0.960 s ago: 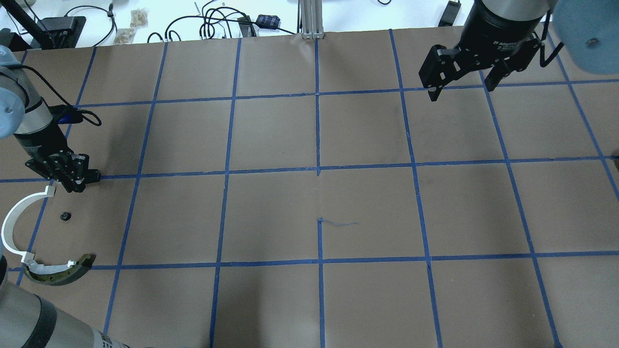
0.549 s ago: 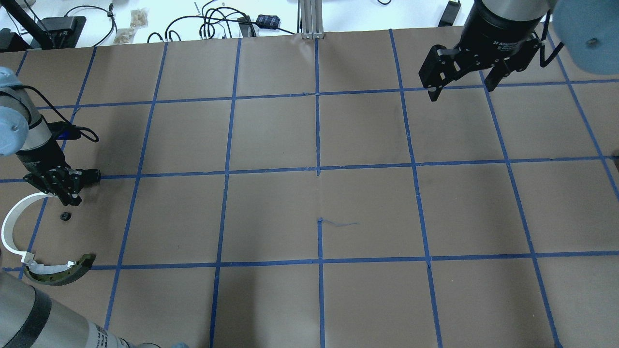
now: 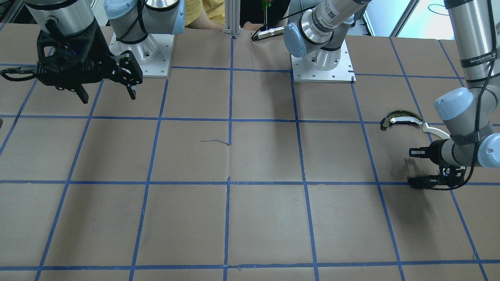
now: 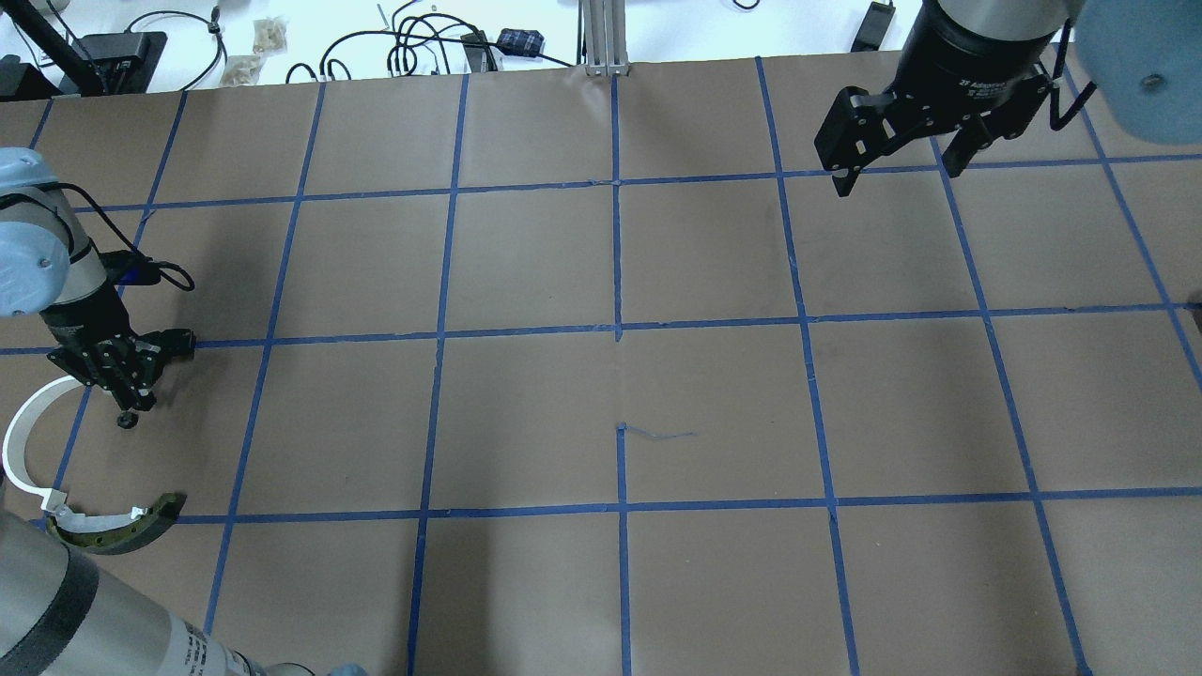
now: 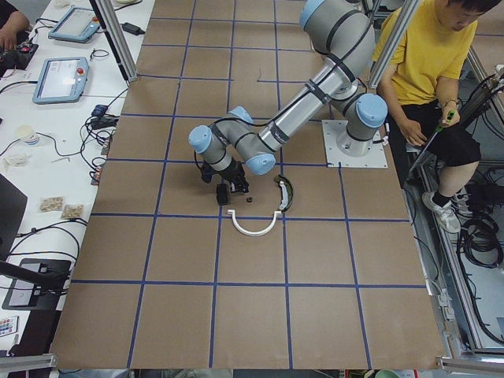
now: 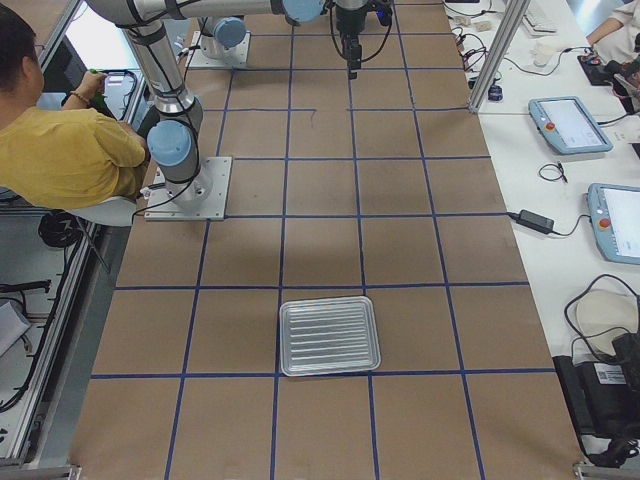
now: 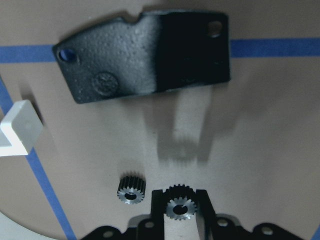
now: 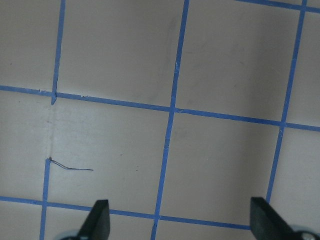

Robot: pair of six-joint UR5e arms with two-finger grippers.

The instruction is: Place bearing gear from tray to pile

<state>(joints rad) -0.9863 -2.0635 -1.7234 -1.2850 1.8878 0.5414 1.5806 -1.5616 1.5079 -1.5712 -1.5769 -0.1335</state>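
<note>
My left gripper (image 7: pixel 180 197) is shut on a small dark bearing gear (image 7: pixel 180 208), held between its fingers just above the paper. A second gear (image 7: pixel 131 190) lies on the table right beside it; in the overhead view it (image 4: pixel 125 420) sits just below the left gripper (image 4: pixel 129 404). The pile surrounds them: a flat black plate (image 7: pixel 150 55), a white arc (image 4: pixel 19 441) and a dark olive-edged curved piece (image 4: pixel 122 531). My right gripper (image 4: pixel 897 171) is open and empty, high at the far right. The tray (image 6: pixel 330 372) is empty.
The table is brown paper with a blue tape grid. A person in yellow (image 5: pixel 433 63) sits behind the robot bases. Cables and tablets lie on the white bench beyond the far edge (image 4: pixel 423 42).
My left gripper has moved down toward the table with the gear, ending right next to the gear on the table. The right arm has not moved.
</note>
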